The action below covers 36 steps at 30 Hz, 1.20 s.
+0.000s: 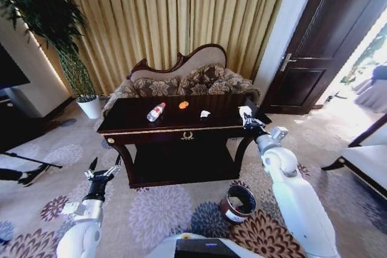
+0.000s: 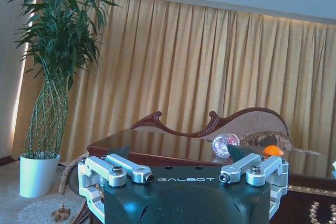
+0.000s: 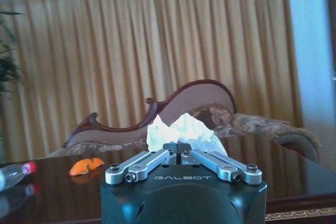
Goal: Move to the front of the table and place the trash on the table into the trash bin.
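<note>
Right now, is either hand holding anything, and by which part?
The right hand is shut on a white crumpled scrap, pinching its lower edge over the table. The left hand is open, holding nothing.

sofa (image 1: 181, 80) partly behind table (image 1: 181, 126), bottle (image 3: 13, 174) edge-cropped

The dark table (image 1: 139, 126) carries a bottle (image 1: 155, 112), an orange piece (image 1: 183, 105) and a white scrap (image 1: 204, 113).

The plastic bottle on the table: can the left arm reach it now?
Probably not yet. The left gripper hangs open, just above table height in front of the table's left front corner, while the bottle lies on top, farther back.
</note>
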### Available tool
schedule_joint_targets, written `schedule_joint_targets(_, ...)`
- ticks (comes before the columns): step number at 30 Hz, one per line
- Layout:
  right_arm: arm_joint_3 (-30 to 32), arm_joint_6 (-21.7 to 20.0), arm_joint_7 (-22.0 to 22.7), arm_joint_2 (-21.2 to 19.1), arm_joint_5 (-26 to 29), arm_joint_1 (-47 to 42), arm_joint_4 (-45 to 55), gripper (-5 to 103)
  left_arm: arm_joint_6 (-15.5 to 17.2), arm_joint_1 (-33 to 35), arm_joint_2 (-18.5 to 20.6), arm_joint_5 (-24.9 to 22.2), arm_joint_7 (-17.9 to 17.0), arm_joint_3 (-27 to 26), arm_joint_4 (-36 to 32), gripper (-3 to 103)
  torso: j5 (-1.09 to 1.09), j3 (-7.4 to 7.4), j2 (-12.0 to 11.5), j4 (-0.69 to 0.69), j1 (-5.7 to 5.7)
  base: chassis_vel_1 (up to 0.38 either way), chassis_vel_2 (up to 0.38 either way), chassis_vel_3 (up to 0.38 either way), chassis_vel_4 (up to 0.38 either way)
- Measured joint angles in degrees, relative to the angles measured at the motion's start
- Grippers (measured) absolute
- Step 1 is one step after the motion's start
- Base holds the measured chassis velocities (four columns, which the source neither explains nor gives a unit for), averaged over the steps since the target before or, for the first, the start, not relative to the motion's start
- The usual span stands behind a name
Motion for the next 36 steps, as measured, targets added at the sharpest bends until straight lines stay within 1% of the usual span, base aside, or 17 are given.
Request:
schedule_joint_targets(2, -0.3, 0.9, -1.6, -1.1, 0.2, 0.2, -1.3, 0, 0.0, 0.1, 0.1, 0.0, 0.0, 0.0, -0.1, 100, -0.01, 0.00, 0.0, 0.00, 0.00, 0.092, -0.113, -0.083, 0.101)
schedule_joint_targets(9, -0.4, 2.8, -4.1, -3.8, 1.8, -0.9, -3.0, 0, -0.1, 0.3, 0.6, -0.1, 0.1, -0.2, -0.1, 100, -0.02, 0.00, 0.0, 0.01, 0.00, 0.094, -0.087, -0.082, 0.099)
schedule_joint_targets(15, -0.4, 3.2, -4.2, -3.0, 1.4, -2.8, -3.0, 0, -0.1, 0.1, 0.5, -0.1, 0.2, 0.2, 0.0, 100, -0.01, 0.00, 0.0, -0.02, 0.00, 0.070, -0.066, -0.082, 0.064)
schedule_joint_targets(16, -0.5, 3.4, -4.3, -2.7, 1.2, -2.9, -3.4, 0, -0.1, 0.1, 0.5, -0.1, 0.2, 0.2, 0.0, 100, -0.01, 0.00, 0.0, 0.01, 0.00, 0.086, -0.064, -0.070, 0.078)
schedule_joint_targets(19, -0.5, 3.6, -4.4, -2.4, 1.0, -3.1, -3.8, 0, -0.1, 0.2, 0.6, -0.1, 0.2, 0.2, -0.1, 100, -0.01, 0.00, 0.0, 0.01, 0.00, 0.080, -0.079, -0.074, 0.071)
schedule_joint_targets(29, -0.2, 4.8, -5.0, -2.9, 1.0, -3.9, -4.6, 0, -0.2, 0.4, 0.6, -0.2, 0.2, 0.0, -0.2, 100, -0.01, 0.00, 0.0, 0.00, 0.00, 0.084, -0.079, -0.078, 0.076)
schedule_joint_targets(36, 0.5, 5.2, -5.4, -2.9, 0.1, -5.4, -4.9, 0, -0.3, 0.7, 0.6, -0.2, 0.3, -0.1, -0.2, 100, -0.01, 0.00, 0.0, 0.01, 0.00, 0.000, 0.000, 0.000, 0.000)
